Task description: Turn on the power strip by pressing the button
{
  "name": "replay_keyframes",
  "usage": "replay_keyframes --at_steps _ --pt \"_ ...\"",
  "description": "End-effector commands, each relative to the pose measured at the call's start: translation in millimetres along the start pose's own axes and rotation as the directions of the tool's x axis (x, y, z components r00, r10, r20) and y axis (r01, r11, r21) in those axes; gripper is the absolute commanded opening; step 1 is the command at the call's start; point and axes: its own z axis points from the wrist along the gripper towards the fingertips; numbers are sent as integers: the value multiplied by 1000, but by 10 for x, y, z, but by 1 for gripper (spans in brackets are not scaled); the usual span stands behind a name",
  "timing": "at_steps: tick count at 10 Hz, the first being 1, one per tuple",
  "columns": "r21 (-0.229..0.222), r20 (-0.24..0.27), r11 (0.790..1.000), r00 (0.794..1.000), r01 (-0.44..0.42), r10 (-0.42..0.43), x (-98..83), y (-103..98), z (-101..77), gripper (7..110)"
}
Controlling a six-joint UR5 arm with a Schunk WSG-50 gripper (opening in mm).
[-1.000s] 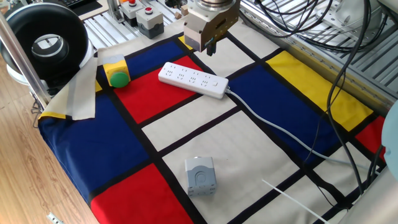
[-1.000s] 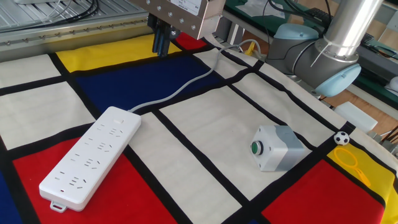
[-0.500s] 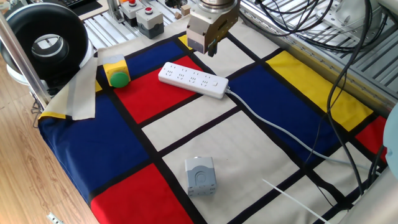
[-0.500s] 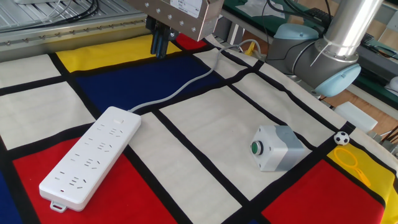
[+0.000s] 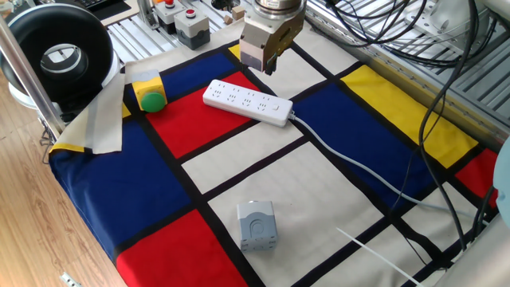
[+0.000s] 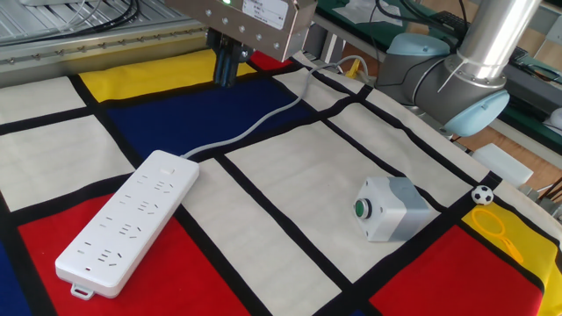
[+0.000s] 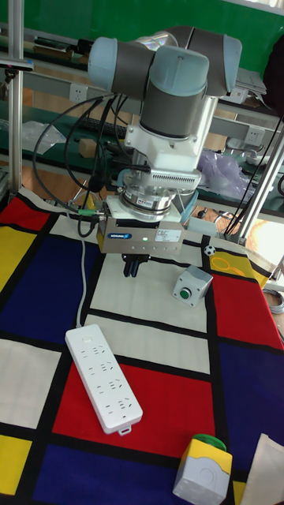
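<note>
Arm reaches in from the far side, wrist turned straight down. Gripper (image 7: pixel 132 267) hangs in the air above the tabletop (image 7: pixel 150 331), touching nothing. Dark fingers (image 6: pixel 225 63) point downward below the metal body. Finger gap not resolvable in any view. Nothing held that can be seen.
</note>
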Motion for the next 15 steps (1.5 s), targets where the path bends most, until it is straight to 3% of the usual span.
replay_keyframes --at_steps 1,3,4,5,6,7,8,9,11,12,13,14,15 --pt "-29 21 1000 1000 -8 8 -48 64 -6 7" --pt "-38 11 999 1000 17 -16 -22 87 -6 7" --pt "-44 -2 997 998 69 -69 18 102 -7 7" --pt "-48 -8 997 998 58 -58 32 110 -7 7" --pt "-34 -28 999 999 39 -40 77 75 -7 7" --pt "18 -79 1000 997 23 -22 201 -58 -12 7" --pt "-12 -106 995 990 95 -96 270 -3 -18 7" --pt "-82 -113 991 987 105 -114 307 165 -29 7" --pt "-78 -122 990 985 115 -124 332 148 -31 7" --pt "-110 -129 984 980 139 -153 364 216 -40 7" --pt "-135 -121 981 980 139 -156 354 280 -46 7" --pt "-174 -94 982 991 76 -93 275 404 -53 7" --pt "-227 -26 973 999 36 -43 93 555 -70 7"
